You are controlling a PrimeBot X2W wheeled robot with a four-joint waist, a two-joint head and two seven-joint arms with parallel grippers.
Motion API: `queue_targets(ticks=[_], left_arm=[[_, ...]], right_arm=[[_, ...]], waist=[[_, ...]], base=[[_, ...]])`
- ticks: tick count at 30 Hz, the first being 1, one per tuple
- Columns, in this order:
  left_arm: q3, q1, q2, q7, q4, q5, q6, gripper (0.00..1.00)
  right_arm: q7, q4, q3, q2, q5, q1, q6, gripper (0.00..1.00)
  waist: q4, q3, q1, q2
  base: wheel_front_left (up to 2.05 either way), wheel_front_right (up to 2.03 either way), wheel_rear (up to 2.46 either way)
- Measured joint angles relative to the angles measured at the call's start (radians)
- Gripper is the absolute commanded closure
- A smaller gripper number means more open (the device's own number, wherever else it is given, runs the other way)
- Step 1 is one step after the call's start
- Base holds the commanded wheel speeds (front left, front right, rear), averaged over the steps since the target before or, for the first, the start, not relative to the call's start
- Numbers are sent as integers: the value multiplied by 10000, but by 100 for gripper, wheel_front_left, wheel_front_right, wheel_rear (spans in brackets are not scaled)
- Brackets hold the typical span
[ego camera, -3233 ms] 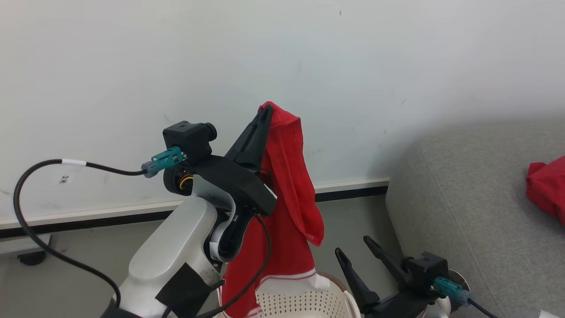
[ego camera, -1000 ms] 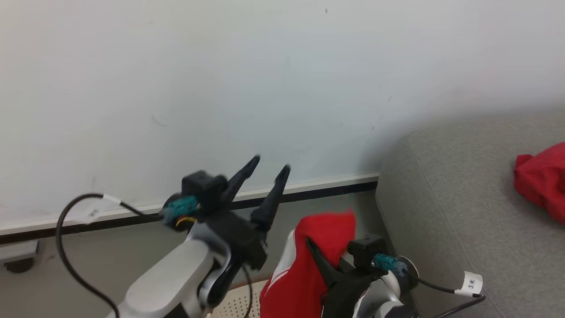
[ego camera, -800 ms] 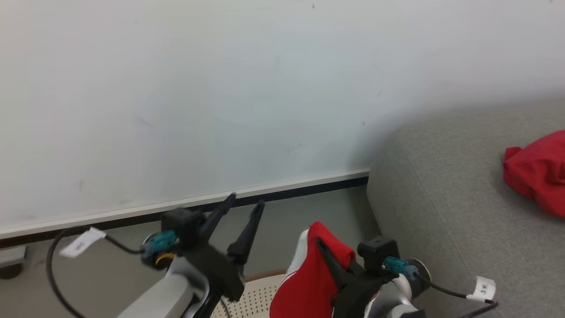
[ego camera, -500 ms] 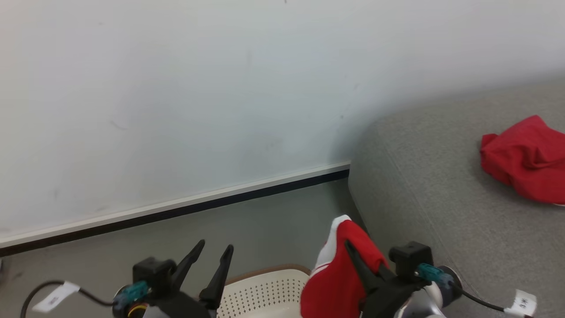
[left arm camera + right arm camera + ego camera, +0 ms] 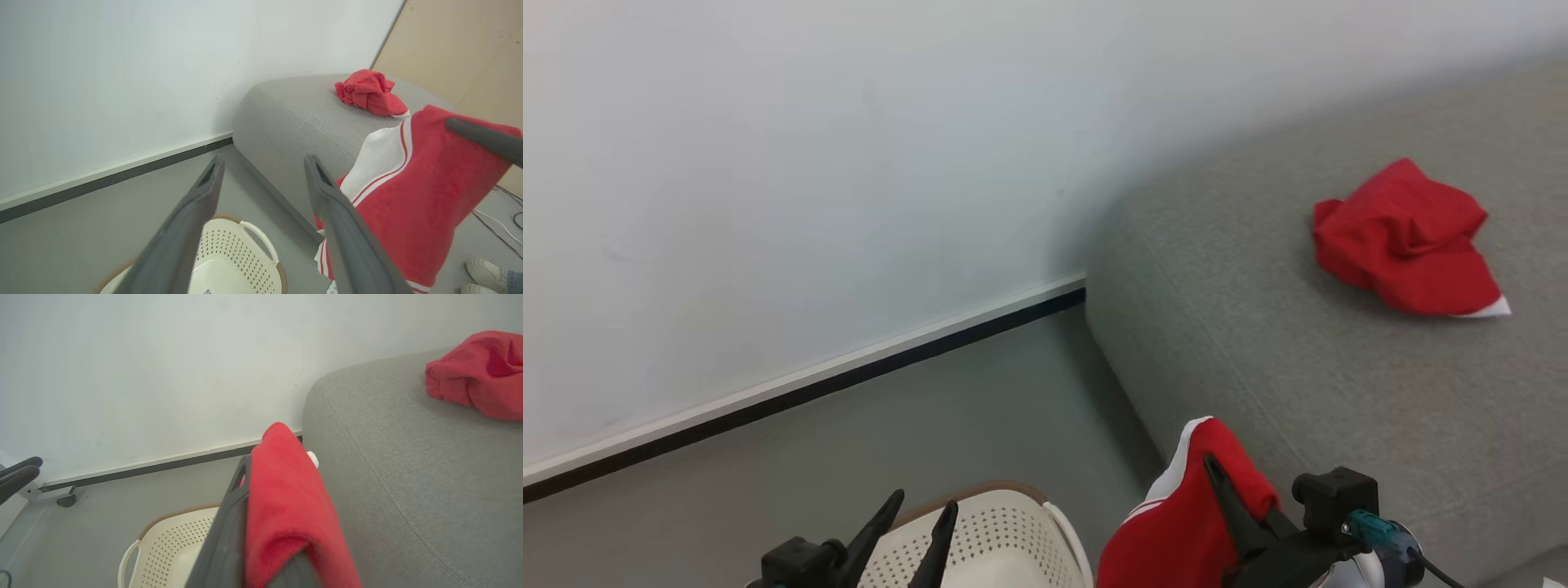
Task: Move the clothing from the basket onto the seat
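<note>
My right gripper (image 5: 1217, 472) is shut on a red garment with white trim (image 5: 1168, 539), which hangs from it beside the front corner of the grey seat (image 5: 1258, 351). The right wrist view has the fabric (image 5: 286, 498) draped over the shut gripper (image 5: 250, 470). A second piece of red clothing (image 5: 1409, 241) lies crumpled on the seat. The cream basket (image 5: 1005, 535) stands on the floor below. My left gripper (image 5: 925, 500) hovers open over the basket, holding nothing (image 5: 264, 161), with the hanging garment (image 5: 412, 196) to its right.
A white wall with a dark baseboard (image 5: 849, 376) runs behind the grey floor (image 5: 890, 433). A beige panel (image 5: 461, 53) stands beyond the seat. Cables (image 5: 502, 216) and a white shoe (image 5: 486, 271) lie on the floor at the right. A small caster (image 5: 65, 500) sits by the wall.
The head camera has swung right, bringing more of the seat into view. The left gripper, which held the garment up earlier, now hangs open and low; the right gripper keeps the garment.
</note>
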Motion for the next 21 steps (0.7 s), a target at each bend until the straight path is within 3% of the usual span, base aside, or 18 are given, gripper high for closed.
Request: queue_targets(ticks=[9,12,21], left_arm=[[-4,-8,-372,0,-17,314,-123,0],[-198,-189,-449,4,50,395,-353,0],[-460,-851,-635,109,474,520,-713,0]], right_arm=[[2,-236,-56,102,-130,32,0,100],[-109,-357,-268,107,-180,45,0,100],[-328,-477,-692,219,-318,180,0,100]], waist=[[-1303,257,0,0],[-1703,416,0,0],[-2244,1169,0,0]], base=[[0,0,0],[0,0,0],[0,0,0]])
